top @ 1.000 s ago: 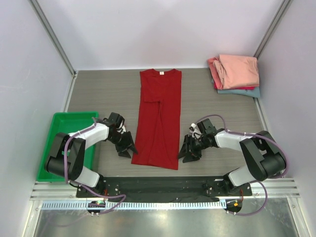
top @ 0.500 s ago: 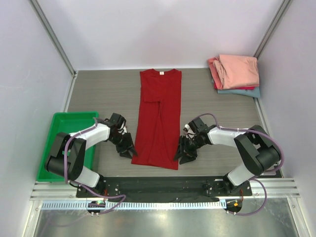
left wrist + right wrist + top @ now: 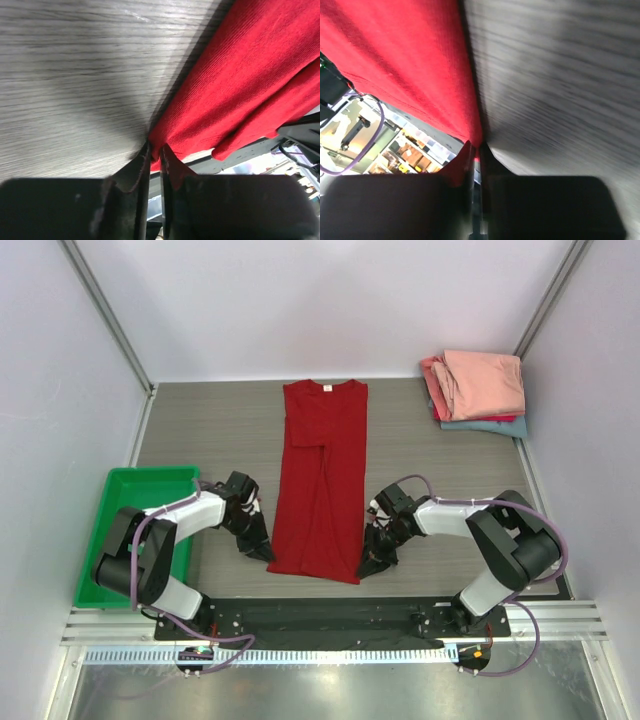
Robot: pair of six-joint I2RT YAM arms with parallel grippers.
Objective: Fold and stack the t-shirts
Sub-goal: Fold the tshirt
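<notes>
A deep red t-shirt (image 3: 323, 480) lies as a long narrow strip down the middle of the table, its small white neck label at the far end. My left gripper (image 3: 262, 546) is shut on the shirt's near left hem corner; in the left wrist view the red cloth (image 3: 225, 95) is pinched between the jaws of the left gripper (image 3: 155, 152). At the near right corner, my right gripper (image 3: 370, 560) is shut on the hem, and the right wrist view shows the red edge (image 3: 415, 65) caught in the right gripper (image 3: 477, 150). Folded t-shirts (image 3: 480, 388), salmon-pink over red and teal, are stacked at the far right.
A green plastic tray (image 3: 125, 530) sits at the table's left edge beside the left arm. White walls close the table in on three sides. The arms' black base rail (image 3: 320, 612) runs along the near edge.
Both grippers, at the red shirt's near corners, closed on the hem. The shirt itself has not shifted.
</notes>
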